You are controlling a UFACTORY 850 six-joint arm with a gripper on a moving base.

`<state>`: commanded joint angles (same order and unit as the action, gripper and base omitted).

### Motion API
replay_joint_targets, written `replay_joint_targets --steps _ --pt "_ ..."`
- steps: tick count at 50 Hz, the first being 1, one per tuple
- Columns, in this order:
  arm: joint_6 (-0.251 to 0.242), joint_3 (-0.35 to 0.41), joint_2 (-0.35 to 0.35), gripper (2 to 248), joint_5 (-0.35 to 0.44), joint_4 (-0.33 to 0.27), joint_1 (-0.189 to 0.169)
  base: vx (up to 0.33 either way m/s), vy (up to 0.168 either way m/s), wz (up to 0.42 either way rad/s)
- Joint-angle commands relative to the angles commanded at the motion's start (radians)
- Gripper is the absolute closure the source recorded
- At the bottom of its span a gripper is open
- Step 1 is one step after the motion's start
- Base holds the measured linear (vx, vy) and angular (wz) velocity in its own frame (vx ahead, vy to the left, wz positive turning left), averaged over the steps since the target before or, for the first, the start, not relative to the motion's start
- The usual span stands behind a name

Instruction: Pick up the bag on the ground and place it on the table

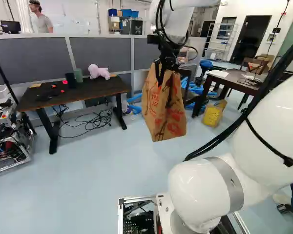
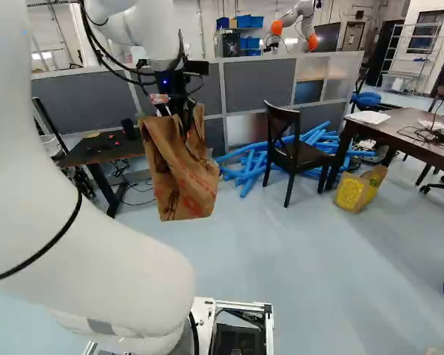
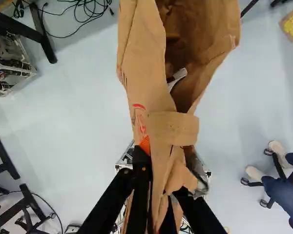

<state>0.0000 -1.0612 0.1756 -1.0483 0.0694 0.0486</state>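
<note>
The white arm (image 1: 205, 187) reaches up and out. Its gripper (image 1: 159, 78) points down, fingers almost together, pinching the brown paper bag (image 1: 165, 114) high over the blue floor (image 1: 97, 180). Past it are a yellow bag (image 2: 351, 194), a black chair (image 2: 305, 154), a dark desk (image 1: 95, 88) and gray dividers (image 2: 259, 81).

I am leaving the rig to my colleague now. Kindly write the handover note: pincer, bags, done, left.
Pincer: shut on the brown paper bag with red print.
Bag: hanging upright in the air, open at the top.
Other bag, yellow and brown: on the floor.
Done: paper bag picked up.
Left: place it on the table, then release. Two dark-topped tables show, at left and right of the left base view; which one is meant, I cannot tell.
</note>
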Motion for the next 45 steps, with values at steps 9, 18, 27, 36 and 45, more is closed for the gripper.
replay_joint_targets --steps 9,18,27,36,45 --pt "0.000 -0.027 0.002 229 -0.025 0.000 -0.001 0.000 0.000 0.000" --pt "0.000 -0.055 0.002 229 -0.051 0.000 -0.002 0.000 0.000 0.000" --pt "0.000 -0.082 0.002 229 -0.079 0.000 -0.003 0.000 0.000 0.000" --pt "0.000 -0.110 0.003 229 -0.107 0.000 -0.004 0.000 0.000 0.000" --pt "0.000 -0.125 0.004 229 -0.130 0.000 -0.004 0.000 0.000 0.000"
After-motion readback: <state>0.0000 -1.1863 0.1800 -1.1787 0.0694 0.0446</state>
